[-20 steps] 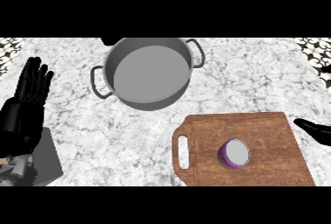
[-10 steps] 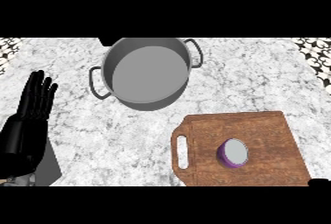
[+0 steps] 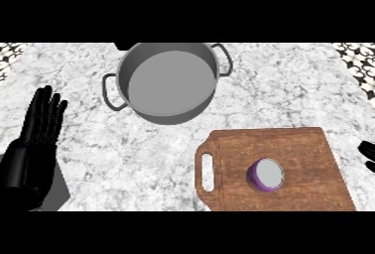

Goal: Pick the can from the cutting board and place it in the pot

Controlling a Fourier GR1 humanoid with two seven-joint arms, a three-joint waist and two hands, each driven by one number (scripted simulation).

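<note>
Standing on the board: the can (image 3: 266, 174), upright, seen from straight above as a grey round top with a purple wall showing along its left and lower side.
Can's place: a little right of the board's middle, toward the board's lower half, well apart from both hands.
Cutting board (image 3: 293, 149): brown wood, lying flat on the counter at about 5 o'clock from the view's centre, slightly turned, with a slotted handle hole (image 3: 208, 172) along its left edge.
Pot (image 3: 169, 82): grey metal, at about 12 o'clock from the view's centre, with nothing visible on its grey floor; one loop handle points to 8 o'clock, the other to 2 o'clock.
Pot and board: apart, marble showing between the pot's lower rim and the board's top left corner; the pot sits at about 11 o'clock from the can.
Counter (image 3: 293, 94): white marble with grey veins, patterned tile showing at the far top corners.
Left hand (image 3: 36, 134): open, fingers straight and pointing to 12 o'clock, resting at the view's left edge, holding nothing.
Right hand (image 3: 368, 154): only dark fingertips at the right edge, about 3 o'clock, just beside the board's right side; I cannot tell whether it is open or closed.
</note>
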